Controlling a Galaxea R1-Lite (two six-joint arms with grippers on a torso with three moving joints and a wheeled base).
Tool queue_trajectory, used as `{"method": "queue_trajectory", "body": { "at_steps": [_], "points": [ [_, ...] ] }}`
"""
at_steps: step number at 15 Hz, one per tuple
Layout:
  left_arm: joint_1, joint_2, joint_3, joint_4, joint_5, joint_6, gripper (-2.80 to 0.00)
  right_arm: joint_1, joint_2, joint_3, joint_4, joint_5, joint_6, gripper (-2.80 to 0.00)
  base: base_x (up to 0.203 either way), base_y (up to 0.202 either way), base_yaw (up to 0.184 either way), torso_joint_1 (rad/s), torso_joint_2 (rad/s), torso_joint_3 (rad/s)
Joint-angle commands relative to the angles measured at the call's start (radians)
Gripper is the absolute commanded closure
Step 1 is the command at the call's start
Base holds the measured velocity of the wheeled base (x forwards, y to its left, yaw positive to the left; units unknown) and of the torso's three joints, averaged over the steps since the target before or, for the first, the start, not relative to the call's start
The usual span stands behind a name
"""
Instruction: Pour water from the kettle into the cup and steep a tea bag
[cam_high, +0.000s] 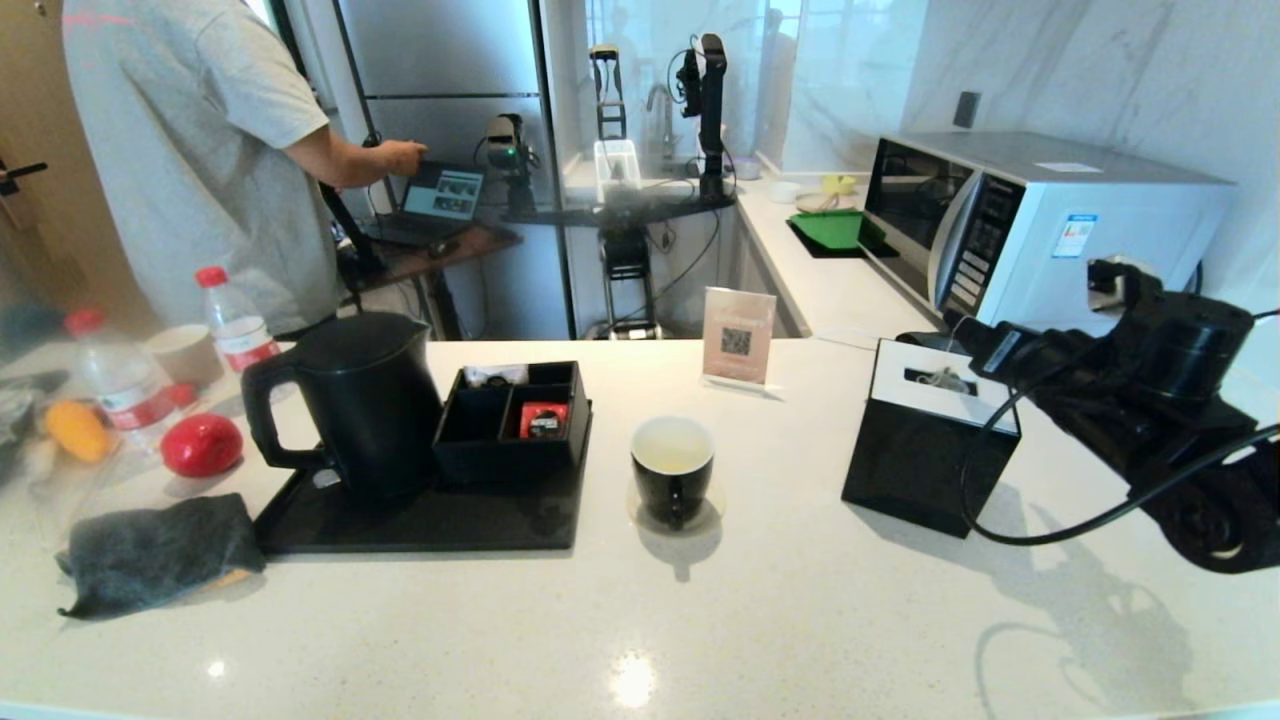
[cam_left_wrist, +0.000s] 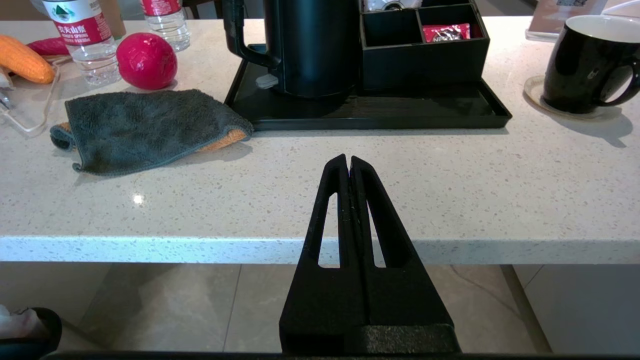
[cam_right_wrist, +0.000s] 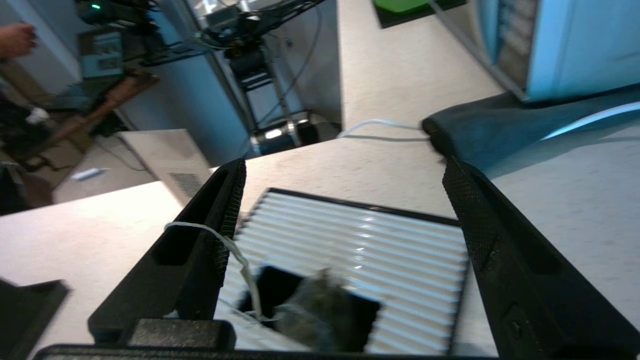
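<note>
The matte black kettle (cam_high: 350, 400) stands on a black tray (cam_high: 420, 525) at the left, with its handle pointing left. The black cup (cam_high: 672, 465), white inside, sits on a coaster mid-counter; whether it holds water I cannot tell. The greyish tea bag (cam_right_wrist: 320, 310) lies in the slot of a black box's white ribbed top (cam_high: 930, 440), and its string (cam_right_wrist: 240, 260) drapes over one finger of my right gripper (cam_right_wrist: 345, 172). That gripper hovers open just above the box top. My left gripper (cam_left_wrist: 348, 162) is shut and empty, low at the counter's front edge, facing the tray.
A black organiser (cam_high: 515, 420) with a red packet shares the tray. A grey cloth (cam_high: 155, 550), a red fruit (cam_high: 200, 445), an orange corn cob (cam_left_wrist: 22, 62) and clear bottles (cam_high: 235, 320) crowd the left. Behind are a card stand (cam_high: 738, 335), a microwave (cam_high: 1040, 225) and a person (cam_high: 190, 150).
</note>
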Motion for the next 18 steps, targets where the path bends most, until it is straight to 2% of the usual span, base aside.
{"method": "queue_trajectory", "body": {
  "at_steps": [1, 5, 10, 18],
  "points": [
    [0.000, 0.000, 0.000, 0.000, 0.000, 0.000, 0.00, -0.049, -0.015, 0.002, -0.001, 0.001, -0.026, -2.80, 0.000, 0.000, 0.000, 0.000, 0.00, 0.000],
    [0.000, 0.000, 0.000, 0.000, 0.000, 0.000, 0.00, -0.119, -0.035, 0.021, 0.000, 0.001, -0.124, -2.80, 0.000, 0.000, 0.000, 0.000, 0.00, 0.000],
    [0.000, 0.000, 0.000, 0.000, 0.000, 0.000, 0.00, -0.130, -0.052, 0.120, -0.009, -0.001, -0.200, -2.80, 0.000, 0.000, 0.000, 0.000, 0.00, 0.000],
    [0.000, 0.000, 0.000, 0.000, 0.000, 0.000, 0.00, -0.156, -0.016, 0.154, -0.058, -0.004, -0.212, -2.80, 0.000, 0.000, 0.000, 0.000, 0.00, 0.000]
  ]
}}
